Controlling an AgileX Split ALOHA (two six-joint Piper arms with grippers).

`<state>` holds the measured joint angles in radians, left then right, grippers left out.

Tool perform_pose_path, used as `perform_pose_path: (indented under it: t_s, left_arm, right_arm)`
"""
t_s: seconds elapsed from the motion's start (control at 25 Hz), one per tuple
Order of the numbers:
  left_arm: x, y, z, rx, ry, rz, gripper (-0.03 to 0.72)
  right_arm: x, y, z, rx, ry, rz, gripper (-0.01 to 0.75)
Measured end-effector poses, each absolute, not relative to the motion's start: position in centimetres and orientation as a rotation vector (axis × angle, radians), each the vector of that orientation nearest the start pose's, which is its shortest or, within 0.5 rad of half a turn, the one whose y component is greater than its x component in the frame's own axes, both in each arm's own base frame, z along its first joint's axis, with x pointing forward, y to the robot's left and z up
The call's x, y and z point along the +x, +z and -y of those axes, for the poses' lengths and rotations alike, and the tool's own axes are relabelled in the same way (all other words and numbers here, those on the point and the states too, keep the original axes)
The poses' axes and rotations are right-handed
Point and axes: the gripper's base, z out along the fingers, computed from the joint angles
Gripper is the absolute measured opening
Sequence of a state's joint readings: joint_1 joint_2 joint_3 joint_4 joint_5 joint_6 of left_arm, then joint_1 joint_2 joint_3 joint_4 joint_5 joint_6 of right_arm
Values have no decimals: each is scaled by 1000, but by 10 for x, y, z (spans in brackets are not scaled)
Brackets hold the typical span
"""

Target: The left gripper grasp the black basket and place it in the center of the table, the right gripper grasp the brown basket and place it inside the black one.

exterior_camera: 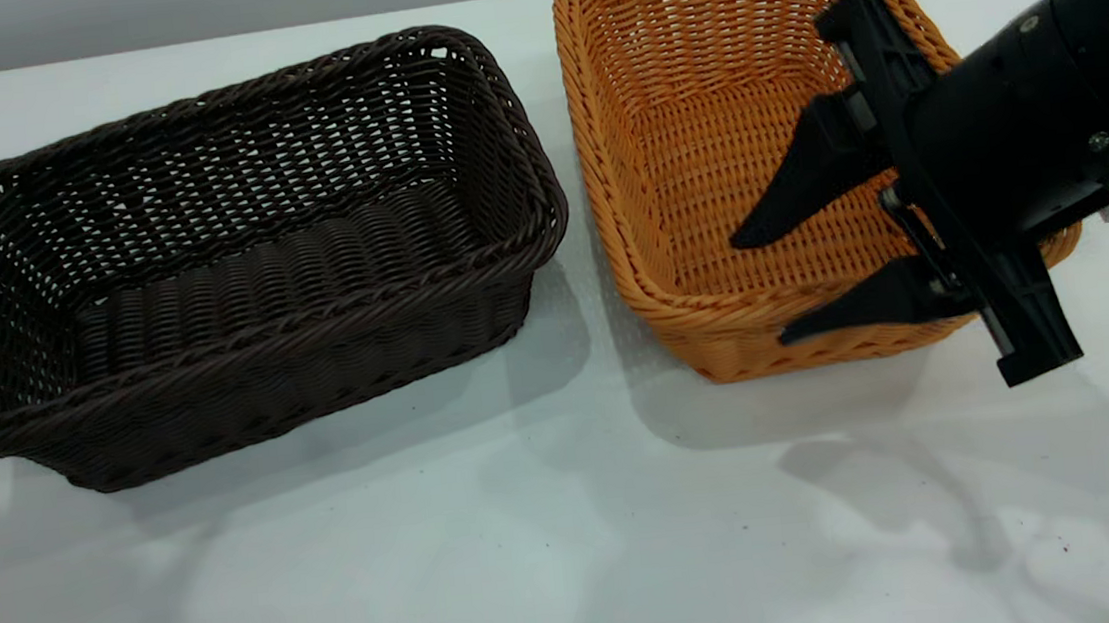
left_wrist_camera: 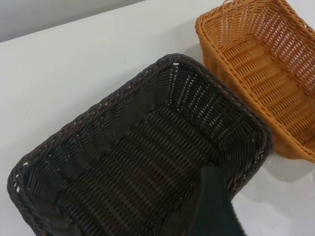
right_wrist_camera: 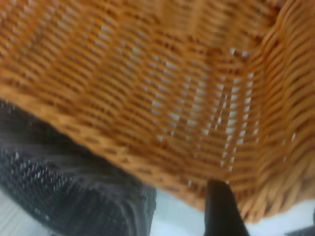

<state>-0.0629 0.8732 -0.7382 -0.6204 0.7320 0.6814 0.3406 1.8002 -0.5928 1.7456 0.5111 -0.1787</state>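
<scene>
the right gripper (exterior_camera: 771, 284) hides part of the brown basket (exterior_camera: 700, 138)'s near-right rim and wall in the exterior view, and its arm runs off that view's right edge. the black basket (exterior_camera: 208, 251) is cut by the exterior view's left edge, and in the left wrist view only one dark finger (left_wrist_camera: 214, 206) of the left gripper shows, so its opening cannot be told. the right wrist view is blurred, with the weave smeared and one fingertip (right_wrist_camera: 221, 206) cut off at the edge.
</scene>
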Motion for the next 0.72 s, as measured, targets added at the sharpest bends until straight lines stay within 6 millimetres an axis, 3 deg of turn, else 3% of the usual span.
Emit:
perform_pose_path:
  t_s: [0.36, 0.72]
  left_arm:
    - [162, 322, 46, 492, -376, -2158, 417]
    - [162, 321, 46, 494, -379, -2163, 417]
  right_arm:
    - [242, 83, -130, 1648, 1034, -2617, 382]
    - [244, 78, -122, 1658, 896, -2575, 382]
